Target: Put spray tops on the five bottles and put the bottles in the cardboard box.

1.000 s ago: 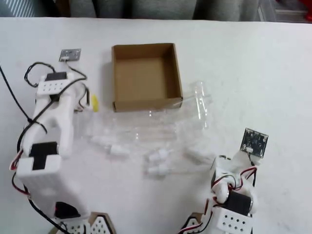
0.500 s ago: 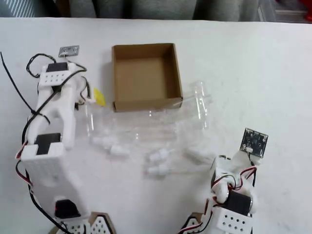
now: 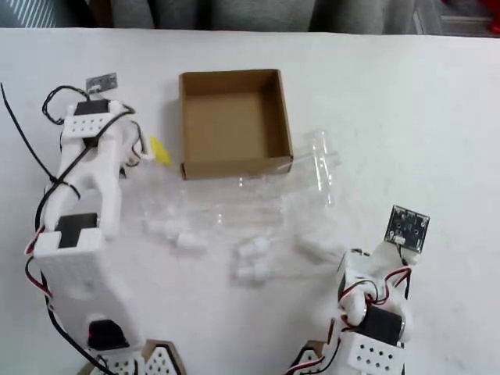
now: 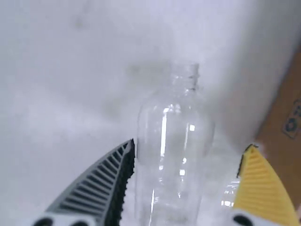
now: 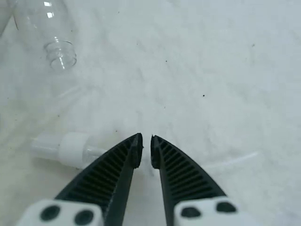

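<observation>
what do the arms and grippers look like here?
Left arm and right arm: white shells, black servos, loose black, red and white cables. Left gripper: one grey ribbed finger, one yellow. Right gripper: two black ribbed fingers on white bases.

Both arms are built of white printed shells. The left arm has black motor blocks set into it and a perforated white plate near the wrist. Black cables loop along its side, with red and black wires lower down. The left end effector pairs a ribbed grey finger with a ribbed yellow one. The right arm carries red, white and black wiring and a small dark circuit board, probably its wrist camera. The right end effector has two black ribbed fingers on white bases with dark screw holes.
</observation>
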